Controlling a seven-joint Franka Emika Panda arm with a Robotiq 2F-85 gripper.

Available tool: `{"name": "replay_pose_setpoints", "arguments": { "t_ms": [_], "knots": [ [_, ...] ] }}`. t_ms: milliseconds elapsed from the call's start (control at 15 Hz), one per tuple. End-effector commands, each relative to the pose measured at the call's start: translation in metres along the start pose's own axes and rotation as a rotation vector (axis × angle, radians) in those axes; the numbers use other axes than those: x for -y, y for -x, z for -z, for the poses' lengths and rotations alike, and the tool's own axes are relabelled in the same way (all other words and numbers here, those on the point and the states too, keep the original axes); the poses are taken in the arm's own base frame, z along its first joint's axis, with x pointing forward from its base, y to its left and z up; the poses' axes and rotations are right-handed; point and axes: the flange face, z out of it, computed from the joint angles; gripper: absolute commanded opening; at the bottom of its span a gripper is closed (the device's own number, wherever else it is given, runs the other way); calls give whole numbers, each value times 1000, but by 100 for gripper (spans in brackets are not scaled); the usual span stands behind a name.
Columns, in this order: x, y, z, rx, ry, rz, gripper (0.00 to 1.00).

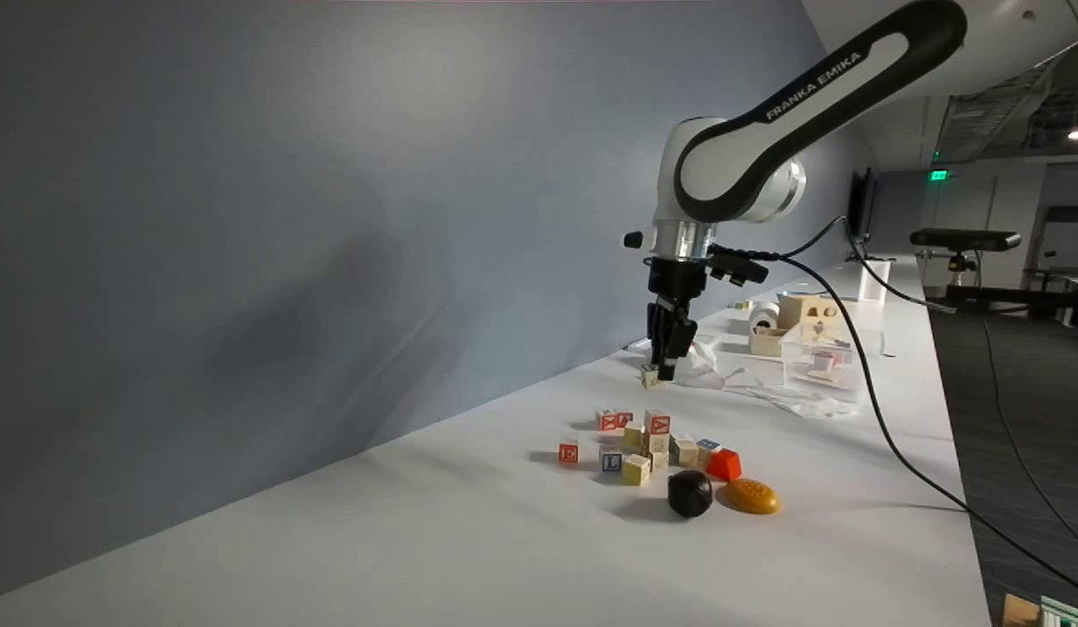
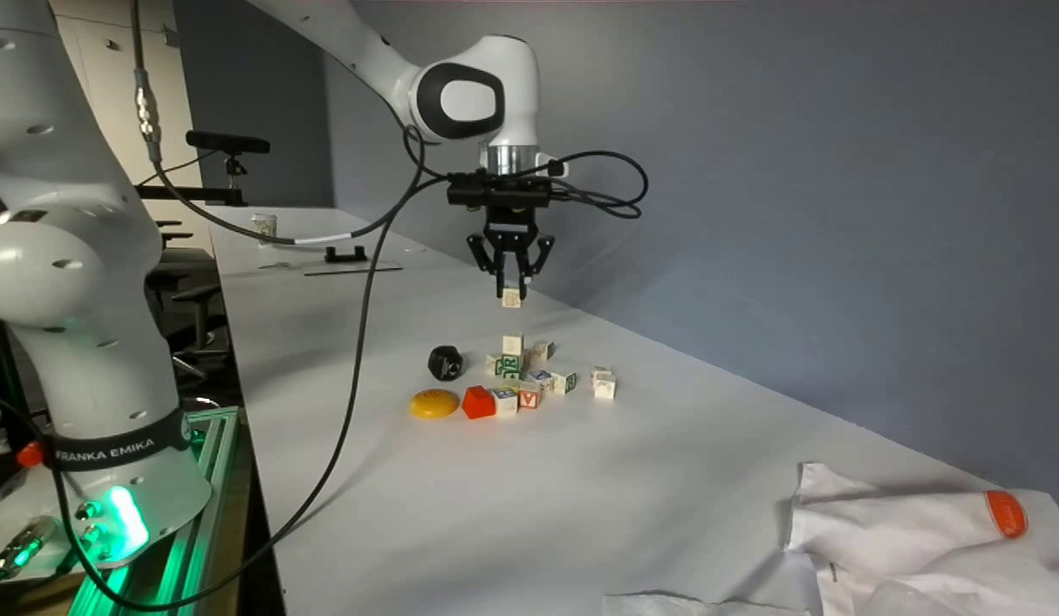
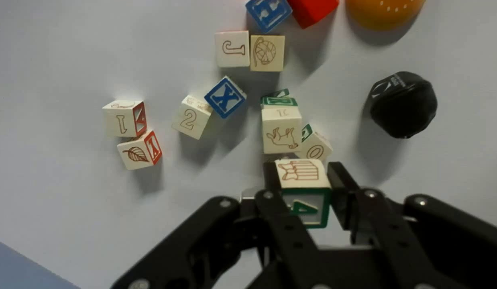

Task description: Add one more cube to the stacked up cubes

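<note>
My gripper (image 2: pixel 511 289) is shut on a pale wooden cube (image 2: pixel 511 299) and holds it in the air. In the wrist view the held cube (image 3: pixel 300 174) shows a brown drawing and a green-framed 4 between the fingertips (image 3: pixel 304 178). In an exterior view the gripper (image 1: pixel 661 367) and held cube (image 1: pixel 650 377) appear higher than the stack. The stacked up cubes (image 1: pixel 657 434) stand upright as a short column with a red-lettered side. The stack (image 2: pixel 512 349) appears below the held cube with a gap. In the wrist view the stack's top cube (image 3: pixel 281 130) is just beyond the fingers.
Several loose cubes lie around the stack, such as a blue X cube (image 3: pixel 225 97) and a red-sided cube (image 1: pixel 569 451). A black ball (image 1: pixel 690 494), a flat orange piece (image 1: pixel 751 496) and a red piece (image 1: pixel 724 465) lie close by. A wall (image 2: pixel 795 214) runs behind.
</note>
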Motion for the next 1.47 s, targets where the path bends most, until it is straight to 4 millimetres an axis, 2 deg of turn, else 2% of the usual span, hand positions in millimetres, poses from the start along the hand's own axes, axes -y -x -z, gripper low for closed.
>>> {"name": "replay_pose_setpoints", "arguments": {
  "t_ms": [0,267,467,867,1400],
  "knots": [
    [20,22,3,-11,4,-15,13],
    [22,41,0,-25,18,-38,13],
    [15,48,-4,-48,45,-27,13],
    [0,43,-9,-83,71,33,13],
    [2,34,-15,-92,53,86,13]
  ]
}}
